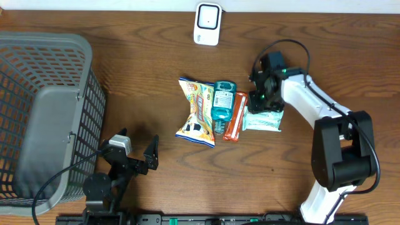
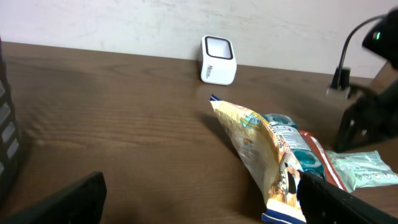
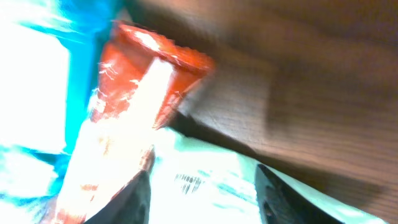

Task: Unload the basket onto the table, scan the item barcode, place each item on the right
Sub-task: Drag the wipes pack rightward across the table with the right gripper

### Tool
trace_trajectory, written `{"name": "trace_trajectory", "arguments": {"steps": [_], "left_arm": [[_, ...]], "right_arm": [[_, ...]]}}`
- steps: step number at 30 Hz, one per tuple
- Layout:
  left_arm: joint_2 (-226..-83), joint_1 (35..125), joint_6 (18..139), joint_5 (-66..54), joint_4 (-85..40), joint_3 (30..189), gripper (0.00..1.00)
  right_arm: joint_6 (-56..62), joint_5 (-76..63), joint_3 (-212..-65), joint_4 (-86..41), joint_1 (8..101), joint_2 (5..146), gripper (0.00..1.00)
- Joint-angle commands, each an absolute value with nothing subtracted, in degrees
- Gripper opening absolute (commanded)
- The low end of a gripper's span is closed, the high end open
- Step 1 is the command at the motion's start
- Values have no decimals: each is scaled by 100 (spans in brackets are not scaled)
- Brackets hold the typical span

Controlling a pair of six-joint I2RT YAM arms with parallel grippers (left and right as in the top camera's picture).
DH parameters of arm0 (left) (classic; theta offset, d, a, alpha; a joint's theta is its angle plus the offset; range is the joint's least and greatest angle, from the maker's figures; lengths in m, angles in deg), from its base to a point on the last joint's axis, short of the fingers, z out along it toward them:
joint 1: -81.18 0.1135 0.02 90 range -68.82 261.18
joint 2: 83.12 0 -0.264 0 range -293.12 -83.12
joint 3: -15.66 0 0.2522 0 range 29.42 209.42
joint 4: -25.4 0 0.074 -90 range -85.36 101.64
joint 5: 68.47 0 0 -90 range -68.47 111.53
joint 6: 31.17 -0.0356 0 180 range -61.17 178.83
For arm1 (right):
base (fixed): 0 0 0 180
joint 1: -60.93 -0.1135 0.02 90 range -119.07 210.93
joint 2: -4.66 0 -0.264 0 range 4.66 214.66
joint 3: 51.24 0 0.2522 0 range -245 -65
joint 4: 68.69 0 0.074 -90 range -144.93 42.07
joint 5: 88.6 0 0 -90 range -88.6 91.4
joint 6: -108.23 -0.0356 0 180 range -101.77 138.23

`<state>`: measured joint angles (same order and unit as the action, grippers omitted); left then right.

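Observation:
Four items lie in a row at mid-table: a yellow snack bag (image 1: 197, 112), a teal bottle (image 1: 222, 100), a red-orange packet (image 1: 234, 117) and a pale green packet (image 1: 262, 120). My right gripper (image 1: 262, 103) is down over the pale green packet (image 3: 217, 165). Its jaws stand apart on either side of the packet's printed barcode, right gripper (image 3: 202, 180) open, and the packet lies flat on the wood. The red-orange packet (image 3: 137, 93) is just left of the fingers. The white scanner (image 1: 207, 24) stands at the far edge. My left gripper (image 1: 135, 145) rests open near the front, empty.
A large grey mesh basket (image 1: 44, 44) fills the left side of the table. In the left wrist view the scanner (image 2: 218, 60) stands against the wall behind the snack bag (image 2: 261, 149). The right arm's cable arcs over its wrist.

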<state>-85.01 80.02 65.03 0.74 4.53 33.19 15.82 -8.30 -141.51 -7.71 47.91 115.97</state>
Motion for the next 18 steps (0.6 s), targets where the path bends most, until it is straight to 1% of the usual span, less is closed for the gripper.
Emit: {"name": "trace_trajectory", "arguments": {"steps": [1,2,3,6,9,13,16,18], "left_arm": [[-8496,8021,6534,58,319,3214,98],[-8496,8021,6534,58,319,3214,98],[-8496,8021,6534,58,319,3214,98],[-8496,8021,6534,58,319,3214,98],[-8496,8021,6534,58,319,3214,98],[-8496,8021,6534,58,319,3214,98],[-8496,8021,6534,58,319,3214,98],[-8496,8021,6534,58,319,3214,98]], "right_arm": [[981,-1074,-15132,-25,4776,11450,61],[734,-1066,-15296,231,4778,11413,70],[19,-941,-15489,665,4782,11352,71],[-1754,-486,-15480,1293,4787,11212,72],[-3297,-150,-15224,1625,4787,11188,71],[-4536,-180,-14483,1304,4787,11188,72],[-5026,-556,-13777,427,4787,11188,72],[-5249,-749,-13419,-106,4787,11188,70]]}}
